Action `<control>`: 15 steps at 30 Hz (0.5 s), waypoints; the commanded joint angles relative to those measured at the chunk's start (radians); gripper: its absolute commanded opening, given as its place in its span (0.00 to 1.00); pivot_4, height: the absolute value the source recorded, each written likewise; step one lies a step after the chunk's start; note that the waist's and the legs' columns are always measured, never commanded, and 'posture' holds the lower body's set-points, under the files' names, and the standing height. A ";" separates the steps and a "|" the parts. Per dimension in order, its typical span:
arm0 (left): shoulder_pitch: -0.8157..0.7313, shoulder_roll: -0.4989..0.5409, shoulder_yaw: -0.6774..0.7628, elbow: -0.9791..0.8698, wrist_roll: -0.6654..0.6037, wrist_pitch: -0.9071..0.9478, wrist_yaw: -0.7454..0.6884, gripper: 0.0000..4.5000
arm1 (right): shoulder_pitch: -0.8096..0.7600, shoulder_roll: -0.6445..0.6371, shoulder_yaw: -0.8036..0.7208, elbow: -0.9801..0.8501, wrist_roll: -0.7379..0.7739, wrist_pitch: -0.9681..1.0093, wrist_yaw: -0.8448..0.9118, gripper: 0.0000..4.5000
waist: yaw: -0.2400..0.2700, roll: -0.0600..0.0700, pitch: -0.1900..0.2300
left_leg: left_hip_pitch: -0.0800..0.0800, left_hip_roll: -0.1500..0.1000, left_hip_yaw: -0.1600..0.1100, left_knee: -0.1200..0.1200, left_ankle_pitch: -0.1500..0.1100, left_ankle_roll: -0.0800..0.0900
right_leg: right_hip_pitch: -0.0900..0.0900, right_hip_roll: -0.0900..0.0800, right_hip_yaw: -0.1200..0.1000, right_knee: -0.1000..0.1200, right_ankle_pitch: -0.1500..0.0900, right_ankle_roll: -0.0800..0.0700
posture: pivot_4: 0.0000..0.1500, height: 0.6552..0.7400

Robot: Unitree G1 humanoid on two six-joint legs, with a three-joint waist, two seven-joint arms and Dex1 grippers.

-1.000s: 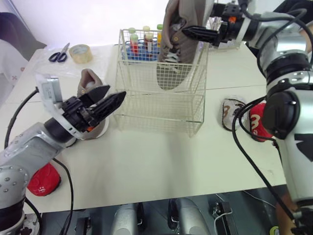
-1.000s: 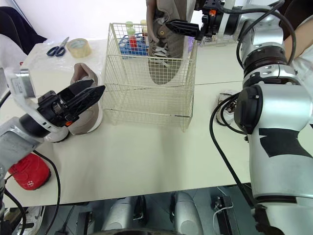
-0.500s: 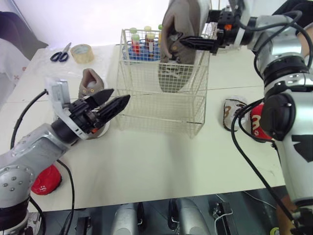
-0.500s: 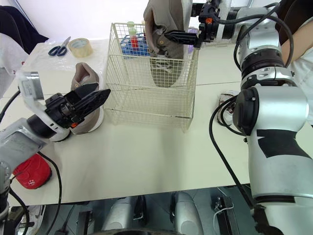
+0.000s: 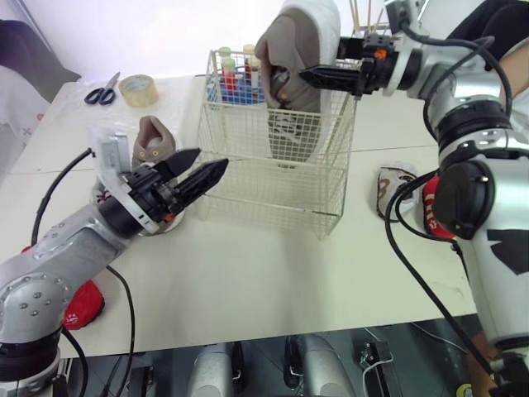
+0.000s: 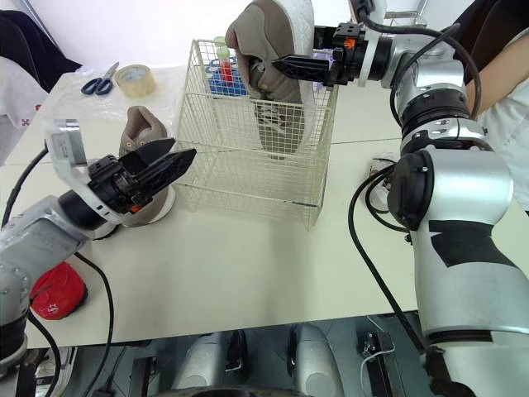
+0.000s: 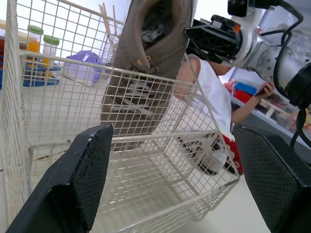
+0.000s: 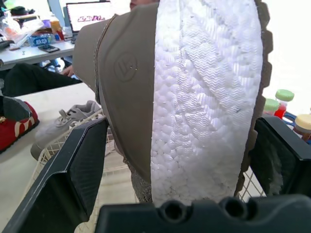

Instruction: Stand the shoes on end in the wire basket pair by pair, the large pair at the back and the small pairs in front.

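Gripping large shoe (image 6: 281, 25) toe-down in wire basket (image 6: 248, 178), right tool (image 6: 281, 64) clamped; left tool (image 6: 180, 150) (empty) agape beside basket.

A pale cream table (image 5: 273, 273) takes up most of the space in front of me. It is evenly lit with only soft shadows, and a seam (image 5: 397, 149) crosses its top from side to side about halfway back. Beyond its far edge stands a plain white wall (image 5: 149, 33), and below its near edge the floor (image 5: 413, 364) is dark grey. Farther off in the room a desk (image 8: 29, 52) carries a lit screen (image 8: 90, 9).
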 commanded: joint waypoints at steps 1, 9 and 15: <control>-0.013 -0.002 0.008 -0.014 0.011 -0.002 -0.003 0.91 | -0.034 -0.040 0.019 -0.052 -0.027 -0.101 -0.041 0.98 | 0.001 0.000 0.000 | 0.000 0.000 0.000 0.000 0.000 0.000 | 0.000 0.000 0.000 0.000 0.000 0.000 | 1.00 1.00; -0.008 -0.011 0.012 -0.021 0.016 0.001 0.003 0.91 | -0.103 -0.091 -0.025 -0.056 0.012 -0.120 -0.048 0.98 | 0.002 0.000 0.000 | 0.000 0.000 0.000 0.001 0.000 0.000 | 0.000 0.000 0.000 0.000 0.000 0.000 | 1.00 1.00; -0.020 -0.022 0.004 -0.009 0.027 0.005 -0.005 0.91 | -0.113 -0.143 -0.048 -0.059 0.042 -0.059 0.015 0.98 | 0.005 0.000 0.000 | 0.000 0.000 0.000 0.001 0.000 0.000 | 0.000 0.000 0.000 0.000 0.000 0.000 | 1.00 1.00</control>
